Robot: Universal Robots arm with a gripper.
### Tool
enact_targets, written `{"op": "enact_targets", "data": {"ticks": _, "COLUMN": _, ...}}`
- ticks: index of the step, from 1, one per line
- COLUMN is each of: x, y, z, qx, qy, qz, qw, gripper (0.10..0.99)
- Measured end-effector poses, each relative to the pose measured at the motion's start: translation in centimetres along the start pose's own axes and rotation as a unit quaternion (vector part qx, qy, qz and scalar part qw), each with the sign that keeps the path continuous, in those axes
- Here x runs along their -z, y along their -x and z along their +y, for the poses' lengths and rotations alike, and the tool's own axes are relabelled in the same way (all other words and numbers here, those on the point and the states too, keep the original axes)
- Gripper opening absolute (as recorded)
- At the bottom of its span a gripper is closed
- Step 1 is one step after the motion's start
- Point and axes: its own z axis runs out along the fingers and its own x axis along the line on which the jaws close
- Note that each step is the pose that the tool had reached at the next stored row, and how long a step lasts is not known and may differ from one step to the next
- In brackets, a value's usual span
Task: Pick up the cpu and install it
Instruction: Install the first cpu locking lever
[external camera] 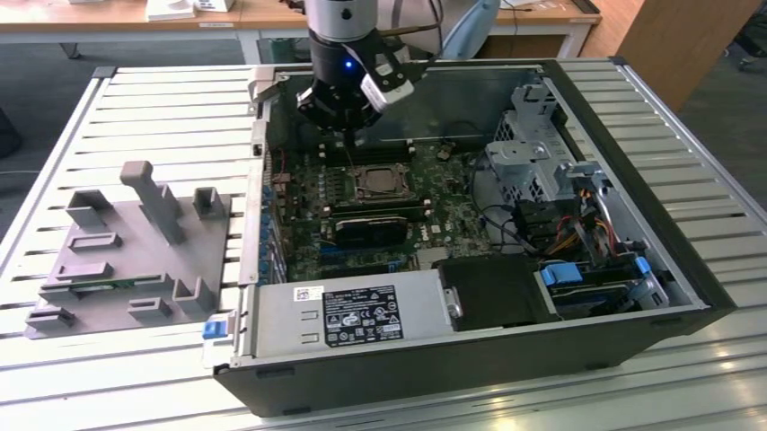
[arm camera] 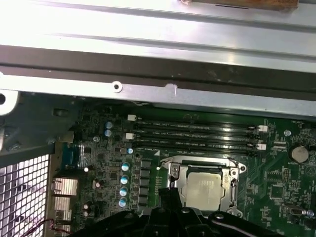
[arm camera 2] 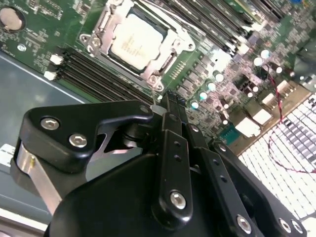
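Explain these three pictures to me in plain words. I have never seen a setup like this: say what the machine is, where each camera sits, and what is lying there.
The machine is a single robot arm with a gripper, hanging over an open computer case that lies on a slatted metal table.

The exterior view comes from a camera off the arm and takes in the whole scene. The two wrist views come from cameras riding on the arm, looking down past the black gripper at the green motherboard.

The cpu, a silver-grey square chip, sits in its metal-framed socket on that board; it also shows in the first wrist view and the exterior view. The gripper is just above the board, close beside the socket, and appears to hold nothing.

At the exterior view's left stands a grey plastic fixture with blocks and posts.
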Motion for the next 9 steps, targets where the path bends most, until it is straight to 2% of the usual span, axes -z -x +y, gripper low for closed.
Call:
{"op": "enact_targets", "data": {"ticks": 4, "x": 0.0, "y": -1.22, "z": 0.07, "qx": -0.001, "qy": 0.0002, "qz": 0.0, "qw": 1.0, "gripper": 0.106}}
{"op": "enact_targets", "data": {"ticks": 9, "x": -0.18, "y": -1.62, "z": 0.18, "qx": -0.001, "qy": 0.0001, "qz": 0.0, "qw": 1.0, "gripper": 0.106}}
